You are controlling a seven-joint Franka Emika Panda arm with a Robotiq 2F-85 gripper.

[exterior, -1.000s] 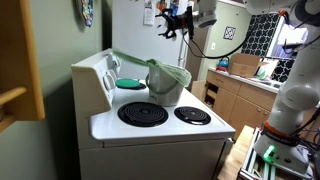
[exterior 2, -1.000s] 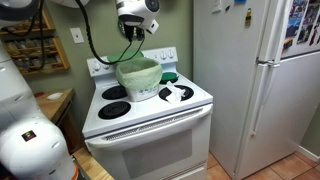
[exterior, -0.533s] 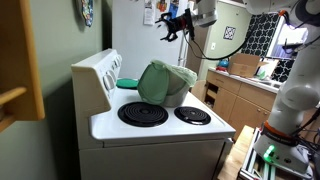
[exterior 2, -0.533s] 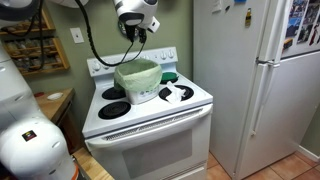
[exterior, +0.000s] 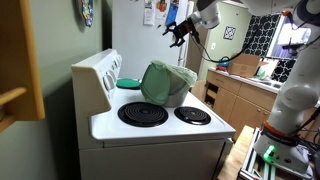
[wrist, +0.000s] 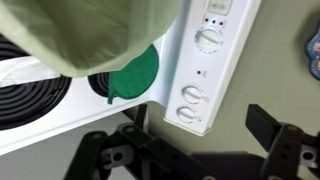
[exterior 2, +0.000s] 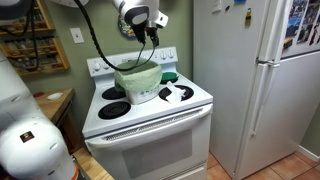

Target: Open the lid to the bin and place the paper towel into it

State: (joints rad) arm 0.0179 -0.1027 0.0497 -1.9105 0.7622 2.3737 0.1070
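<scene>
Claw [exterior: 178, 29] spread wide, holding nothing, hovering above bin [exterior: 165, 86]

The bin [exterior: 163, 94], a small white plastic tub narrowing toward its base, with a pale sage-green liner bag over its rim, is standing upright on the stovetop [exterior: 160, 128] in the middle of the frame in both exterior views. The lid [exterior: 168, 72], a slightly domed flap of the same green, is hanging down against its side, leaving the top open.
</scene>
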